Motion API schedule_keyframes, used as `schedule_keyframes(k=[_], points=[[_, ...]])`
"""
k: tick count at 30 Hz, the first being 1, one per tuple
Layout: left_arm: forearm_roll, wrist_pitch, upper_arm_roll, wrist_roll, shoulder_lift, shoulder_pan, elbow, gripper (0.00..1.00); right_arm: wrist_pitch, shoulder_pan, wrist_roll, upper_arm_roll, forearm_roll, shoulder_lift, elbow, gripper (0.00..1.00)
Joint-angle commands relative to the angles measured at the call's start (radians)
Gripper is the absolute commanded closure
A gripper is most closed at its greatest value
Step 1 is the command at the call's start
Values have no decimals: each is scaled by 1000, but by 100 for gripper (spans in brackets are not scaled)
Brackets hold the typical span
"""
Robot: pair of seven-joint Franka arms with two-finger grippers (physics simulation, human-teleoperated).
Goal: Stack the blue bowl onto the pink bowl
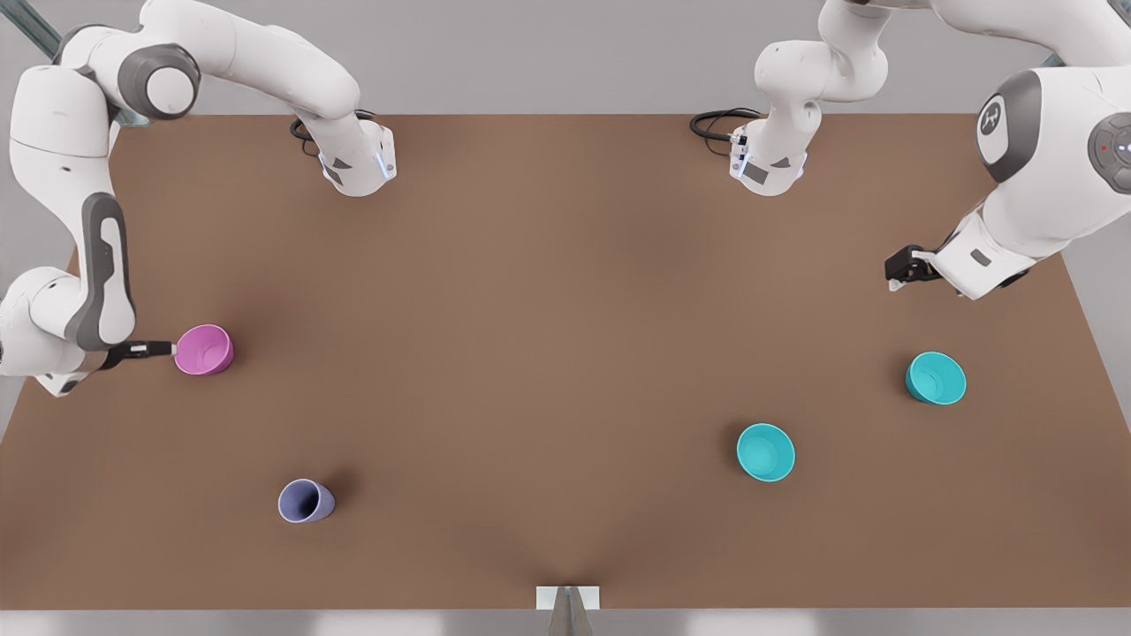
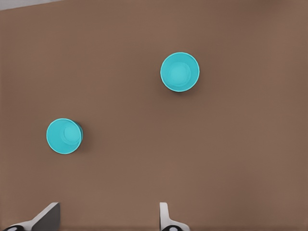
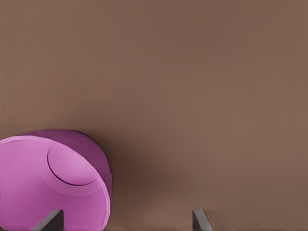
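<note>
The pink bowl stands on the brown table at the front view's left. My right gripper is low beside it and open; one fingertip overlaps the bowl's rim, the other is over bare table. The blue bowl sits right of centre in the front view, toward that view's lower edge. My left gripper hovers open and holds nothing at the front view's right, well away from the blue bowl.
A deeper-teal bowl sits between my left gripper and the blue bowl, nearer the front view's right edge. A lavender-blue cup stands at the lower left of the front view. The table is bare across its middle.
</note>
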Motion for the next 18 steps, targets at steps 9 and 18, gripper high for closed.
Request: schedule_keyframes(k=[9, 18], points=[[1, -1, 6, -2, 2, 1, 0, 0, 100, 8, -206, 5, 20, 36, -64, 0], [1, -21, 15, 2, 5, -1, 2, 0, 108, 11, -204, 6, 34, 59, -63, 41]])
